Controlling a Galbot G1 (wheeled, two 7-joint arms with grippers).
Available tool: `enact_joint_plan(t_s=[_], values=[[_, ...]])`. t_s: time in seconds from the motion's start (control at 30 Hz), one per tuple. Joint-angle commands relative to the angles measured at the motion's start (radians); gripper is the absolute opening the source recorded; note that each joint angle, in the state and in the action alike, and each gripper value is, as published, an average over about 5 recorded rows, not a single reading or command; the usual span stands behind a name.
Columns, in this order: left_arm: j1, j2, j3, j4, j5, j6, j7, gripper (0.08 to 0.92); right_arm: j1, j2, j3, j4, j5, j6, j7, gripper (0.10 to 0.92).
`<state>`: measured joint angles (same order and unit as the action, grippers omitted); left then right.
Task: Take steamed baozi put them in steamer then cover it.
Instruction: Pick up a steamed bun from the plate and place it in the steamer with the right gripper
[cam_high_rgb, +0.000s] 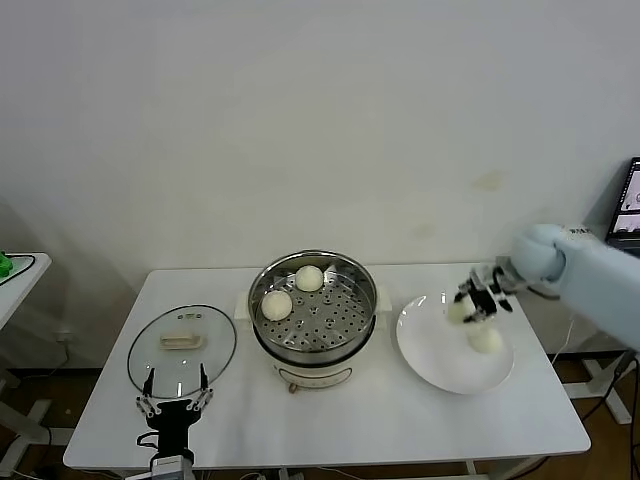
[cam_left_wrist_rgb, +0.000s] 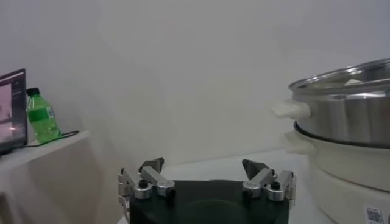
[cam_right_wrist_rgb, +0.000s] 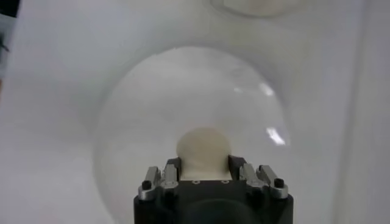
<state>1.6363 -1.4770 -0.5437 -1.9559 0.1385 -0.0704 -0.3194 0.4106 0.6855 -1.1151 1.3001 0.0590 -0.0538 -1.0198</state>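
Note:
The shiny steamer (cam_high_rgb: 362, 278) stands mid-table on its cream base, with two baozi (cam_high_rgb: 309, 278) (cam_high_rgb: 277, 304) on its perforated tray. To its right, my right gripper (cam_high_rgb: 468, 308) is shut on a third baozi (cam_right_wrist_rgb: 204, 145), held just above the white plate (cam_high_rgb: 435, 365). One more baozi (cam_high_rgb: 485, 340) lies on that plate. The glass cover (cam_high_rgb: 215, 345) rests flat on the table left of the steamer. My left gripper (cam_high_rgb: 175, 398) hovers open at the cover's near edge, nothing between its fingers (cam_left_wrist_rgb: 151, 164); the steamer (cam_left_wrist_rgb: 347, 115) shows beside it.
A low side table (cam_high_rgb: 15, 275) stands to the far left with a green bottle (cam_left_wrist_rgb: 42, 115) and a screen (cam_left_wrist_rgb: 12, 109) on it. Another screen (cam_high_rgb: 630, 205) shows at the right edge. The table's front edge (cam_high_rgb: 330, 462) runs close below the left gripper.

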Motion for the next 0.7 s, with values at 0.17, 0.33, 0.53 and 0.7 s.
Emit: enact_joint_plan(t_s=[0.17,0.33,0.53,0.7], values=[[-0.003,-0.003,-0.016,0.01,-0.001,0.001,-0.003,0.823,0.275,0.255,-0.073,0.067,0.072,0.065,-0.027,0.505],[-0.004,-0.014,-0.027,0.015,0.001,0.002,-0.005,0.823,0.272,0.333,-0.091,0.111,0.07,0.107,-0.03,0.509],[-0.004,-0.026,-0.047,0.018,-0.001,0.002,-0.007,0.823,0.239,0.392,-0.13,0.191,0.061,0.155,-0.043,0.509],[-0.004,-0.038,-0.058,0.014,0.0,0.002,-0.008,0.823,0.209,0.437,-0.161,0.173,0.035,0.21,-0.05,0.509]])
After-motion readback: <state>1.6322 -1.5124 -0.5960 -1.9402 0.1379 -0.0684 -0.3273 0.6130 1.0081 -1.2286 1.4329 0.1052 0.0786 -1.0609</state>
